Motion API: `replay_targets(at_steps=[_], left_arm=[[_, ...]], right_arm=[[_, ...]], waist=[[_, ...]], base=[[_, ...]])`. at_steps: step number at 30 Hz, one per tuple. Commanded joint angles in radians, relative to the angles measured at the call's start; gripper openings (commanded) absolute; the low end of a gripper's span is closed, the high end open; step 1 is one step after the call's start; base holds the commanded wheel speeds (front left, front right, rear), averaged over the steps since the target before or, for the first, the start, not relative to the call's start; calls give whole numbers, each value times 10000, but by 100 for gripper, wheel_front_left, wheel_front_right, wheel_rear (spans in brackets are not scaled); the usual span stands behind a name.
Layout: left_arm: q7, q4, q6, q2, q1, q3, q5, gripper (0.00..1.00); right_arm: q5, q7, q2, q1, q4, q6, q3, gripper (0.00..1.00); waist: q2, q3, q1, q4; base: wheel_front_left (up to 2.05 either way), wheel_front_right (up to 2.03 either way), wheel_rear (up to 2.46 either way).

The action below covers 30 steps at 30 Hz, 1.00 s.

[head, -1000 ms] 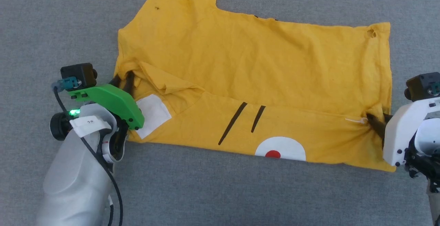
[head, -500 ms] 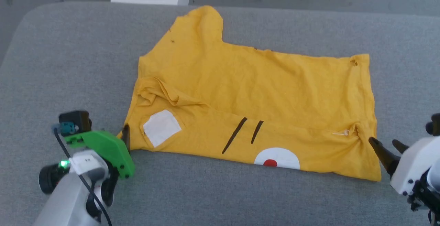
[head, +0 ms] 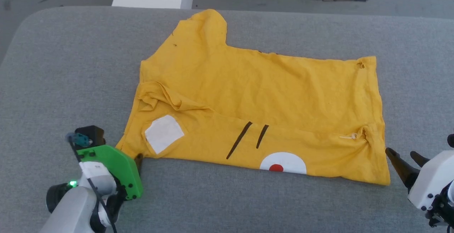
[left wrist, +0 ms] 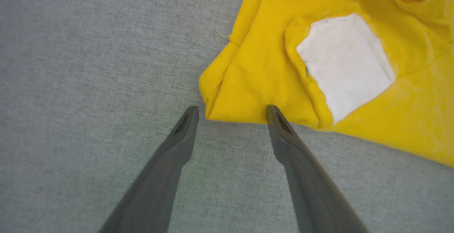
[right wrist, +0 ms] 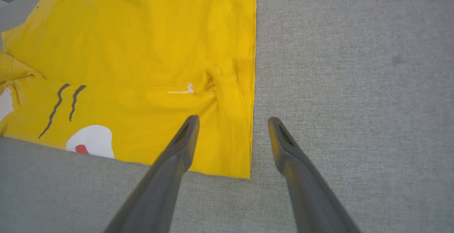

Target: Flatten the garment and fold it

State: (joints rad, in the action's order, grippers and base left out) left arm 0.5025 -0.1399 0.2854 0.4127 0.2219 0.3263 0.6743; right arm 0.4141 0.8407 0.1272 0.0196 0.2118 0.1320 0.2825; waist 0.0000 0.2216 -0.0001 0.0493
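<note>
Two grippers of mine sit at the near corners of the garment (head: 255, 94), and both are spread wide with nothing between the fingers. My left gripper (left wrist: 230, 110) is at the near left corner. In the left wrist view one fingertip is over bare grey table (head: 71, 66) and the other meets the yellow edge, though I cannot tell whether it touches. That view also shows the doubled corner hem and the white patch (left wrist: 344, 62) close up. In the head view the green wrist cover hides most of that gripper.

The shirt lies spread on the table with its long axis running left to right across my front. The shoulder end is to my left and the straight bottom hem to my right. One sleeve (head: 205, 27) points away from me, toward the far edge. The near long side is folded over onto the body, and on that strip are two black stripes (head: 244, 139) and a white oval (head: 283, 162) with a red spot.

My right gripper (head: 400, 152) is just beside the near right corner. The head view puts its tips off the cloth. In the right wrist view one finger lies over the yellow, the other over grey, and the hem runs between them
</note>
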Motion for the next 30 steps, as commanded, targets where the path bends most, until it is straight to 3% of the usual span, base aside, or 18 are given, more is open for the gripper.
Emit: replay_targets(at_steps=[1, 6, 7, 8, 9, 13, 16, 20, 30], left_arm=[[109, -146, -86, -32, 220, 67, 142, 100], [345, -598, -308, -137, 393, 157, 382, 100], [346, -665, -335, -157, 408, 147, 426, 93], [400, -734, -407, -152, 416, 186, 461, 34], [356, -752, -456, -168, 440, 169, 496, 2], [215, -736, -577, -207, 437, -10, 731, 0], [-158, -496, -490, -181, 331, -318, 823, 0], [-500, -116, -362, -163, 50, -591, 911, 0], [-576, 604, -169, -127, -138, -669, 928, 0]], right_arm=[[-69, 30, -22, 16, 67, -13, 20, 100], [-92, 75, 14, 12, 139, -13, 88, 100], [-87, 79, 23, 3, 148, -13, 101, 100], [-77, 84, 35, -5, 162, -13, 114, 100], [-71, 85, 43, -10, 174, -13, 130, 100], [-210, 144, 187, -112, 241, -13, 75, 100], [-711, 182, 510, -299, 420, -13, -198, 100], [-1236, 516, 477, -481, 336, -13, -607, 100], [-2375, 339, 609, 334, -966, -13, -1569, 100]], waist=[[0, 139, 1, -112], [0, 287, 1, -179], [0, 303, 1, -184], [0, 328, 1, -187], [0, 351, 1, -183], [0, 356, 1, -159], [0, 325, 1, -136], [0, 327, 1, -110], [0, 938, 1, 158]], base=[[0, 0, 0], [0, 0, 0], [0, 0, 0], [0, 0, 0], [0, 0, 0], [0, 0, 0], [0, 0, 0], [0, 0, 0], [0, 0, 0]])
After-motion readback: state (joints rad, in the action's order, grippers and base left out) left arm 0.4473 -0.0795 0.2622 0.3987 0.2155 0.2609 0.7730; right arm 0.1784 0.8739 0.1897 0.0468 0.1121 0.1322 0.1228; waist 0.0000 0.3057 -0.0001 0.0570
